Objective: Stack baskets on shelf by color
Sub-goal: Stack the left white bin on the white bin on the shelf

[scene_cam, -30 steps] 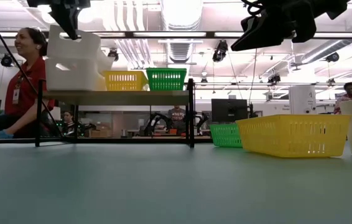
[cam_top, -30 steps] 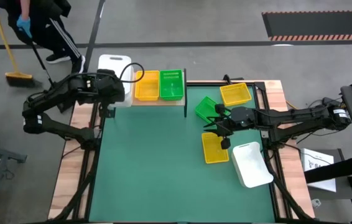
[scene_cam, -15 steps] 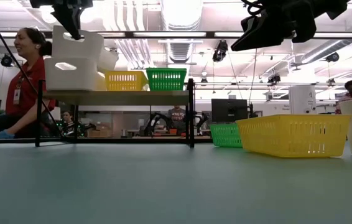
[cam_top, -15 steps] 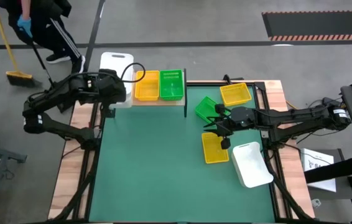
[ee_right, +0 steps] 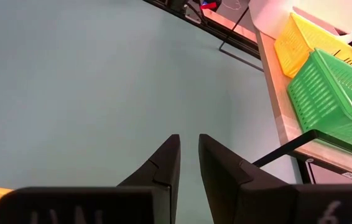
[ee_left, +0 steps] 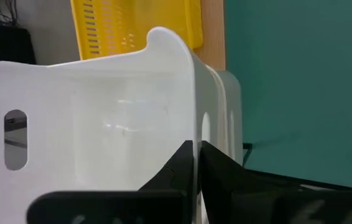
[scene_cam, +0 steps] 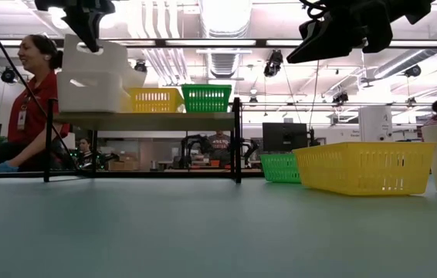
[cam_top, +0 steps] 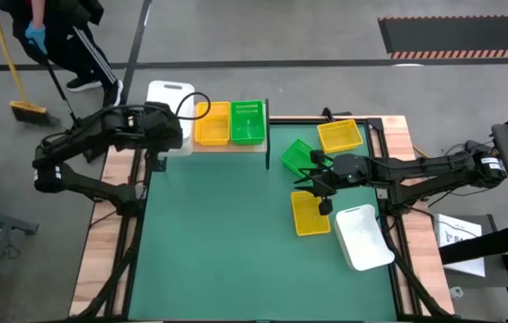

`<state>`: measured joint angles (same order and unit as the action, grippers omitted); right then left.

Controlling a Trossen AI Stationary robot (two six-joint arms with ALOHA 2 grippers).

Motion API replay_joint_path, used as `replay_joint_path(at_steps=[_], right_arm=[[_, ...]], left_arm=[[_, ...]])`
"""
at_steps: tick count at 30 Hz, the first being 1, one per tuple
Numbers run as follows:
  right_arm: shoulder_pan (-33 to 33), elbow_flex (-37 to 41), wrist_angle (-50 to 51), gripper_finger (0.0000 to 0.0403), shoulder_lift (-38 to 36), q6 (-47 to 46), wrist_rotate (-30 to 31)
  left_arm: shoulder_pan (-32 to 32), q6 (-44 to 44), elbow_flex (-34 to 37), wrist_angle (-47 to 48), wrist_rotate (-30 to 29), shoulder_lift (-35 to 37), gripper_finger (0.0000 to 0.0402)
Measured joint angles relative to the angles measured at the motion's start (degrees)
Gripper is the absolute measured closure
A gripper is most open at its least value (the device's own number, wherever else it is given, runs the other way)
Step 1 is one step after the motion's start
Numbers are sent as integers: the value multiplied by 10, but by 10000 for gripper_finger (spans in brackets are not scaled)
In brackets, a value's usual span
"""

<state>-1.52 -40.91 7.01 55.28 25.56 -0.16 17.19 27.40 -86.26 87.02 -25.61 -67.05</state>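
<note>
Item: left end effector [ee_left: 196,163] pinching the wall of a rounded white plastic basket [ee_left: 101,124], tilted over its white mates on the light wooden shelf [scene_cam: 149,119].
Risk: skewed nesting may jam or topple; right end effector [ee_right: 188,163], slightly parted, empty above green worktop [cam_top: 227,233].

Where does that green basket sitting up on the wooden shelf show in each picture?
High view: green basket at the shelf's right end.
Low view: upper middle, on the plank.
Left wrist view: not in it.
Right wrist view: right edge.
Shared landmark: the yellow basket beside it.
</note>
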Motion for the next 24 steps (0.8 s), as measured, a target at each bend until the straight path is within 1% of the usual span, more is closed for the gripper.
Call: replay_joint_path(at_steps=[9,24], right_arm=[[0,0,0,351,0,0,0],[0,0,0,351,0,0,0]], left_arm=[[0,0,29,0,0,1,402],[0,-1,29,0,1,3,402]])
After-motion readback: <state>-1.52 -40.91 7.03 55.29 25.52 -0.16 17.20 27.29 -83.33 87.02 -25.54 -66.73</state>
